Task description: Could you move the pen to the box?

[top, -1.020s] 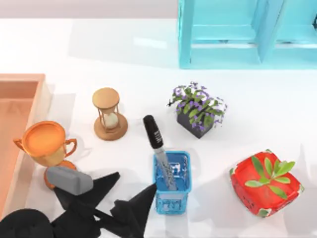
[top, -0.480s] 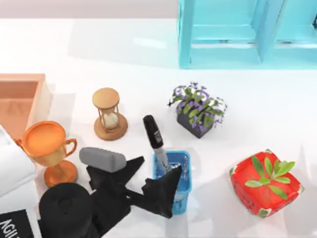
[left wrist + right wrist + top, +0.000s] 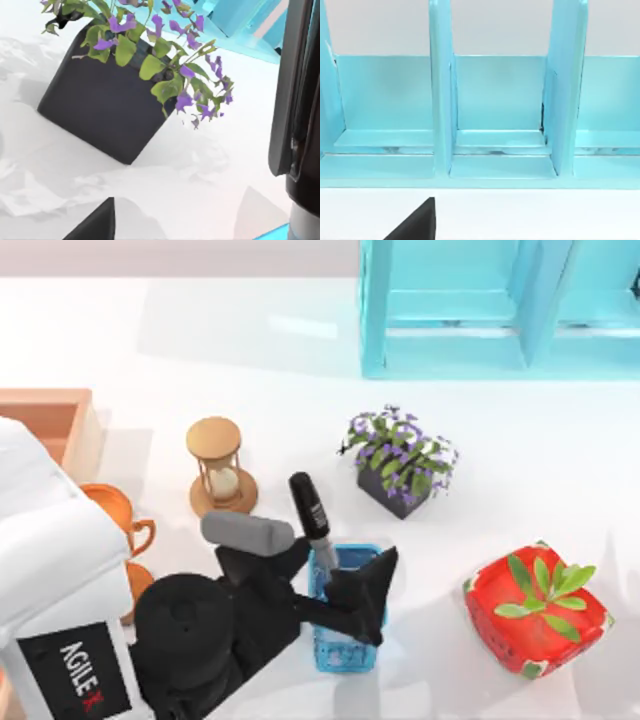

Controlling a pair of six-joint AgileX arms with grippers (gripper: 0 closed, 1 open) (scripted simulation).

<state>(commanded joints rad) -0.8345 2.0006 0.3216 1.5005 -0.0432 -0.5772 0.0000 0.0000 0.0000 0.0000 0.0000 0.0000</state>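
Pen [image 3: 311, 512] stands tilted in the blue cup [image 3: 347, 640]. Left pincer [image 3: 338, 572] gapes wide around it, gripping nothing. Box [image 3: 50, 418] far left.

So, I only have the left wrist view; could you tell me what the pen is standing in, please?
Observer: The pen stands in a blue mesh cup, leaning toward the hourglass.
Operator: Thank you. Is the left gripper around it?
Observer: Yes, the left gripper is open, with one finger on each side of the pen, over the cup.
Operator: And where is the box, please?
Observer: The box sits at the table's left edge, beyond an orange trophy, and the left arm partly covers it.
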